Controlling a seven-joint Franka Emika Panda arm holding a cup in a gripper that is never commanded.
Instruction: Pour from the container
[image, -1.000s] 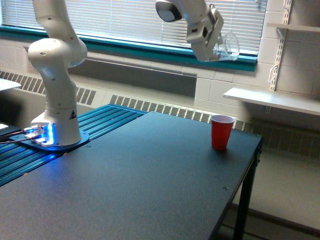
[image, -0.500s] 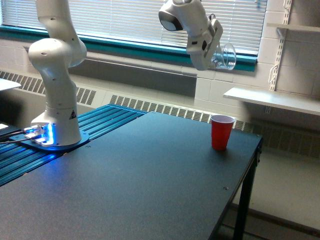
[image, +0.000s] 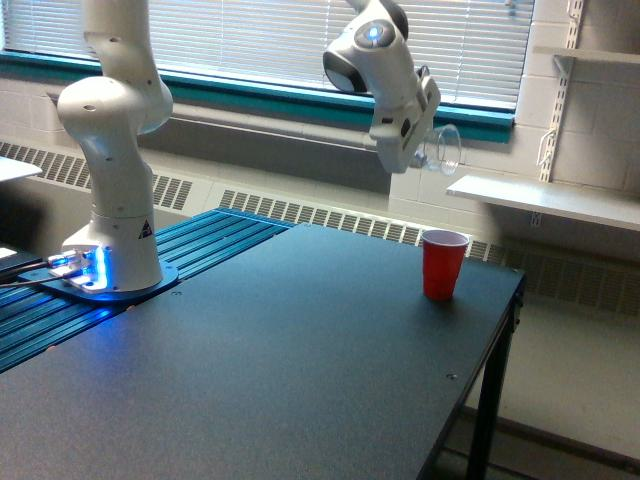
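Your end effector is clamped on the clear plastic cup, which juts out sideways from it, lying nearly on its side with the mouth facing away from the arm. Below the end effector, well apart from it, the red cup stands upright on the worktop. No stream is visible, and whether anything is in the clear cup I cannot tell (it is see-through against the bright wall). I judge the tilt well advanced, but the pour itself unconfirmed; righting the cup remains.
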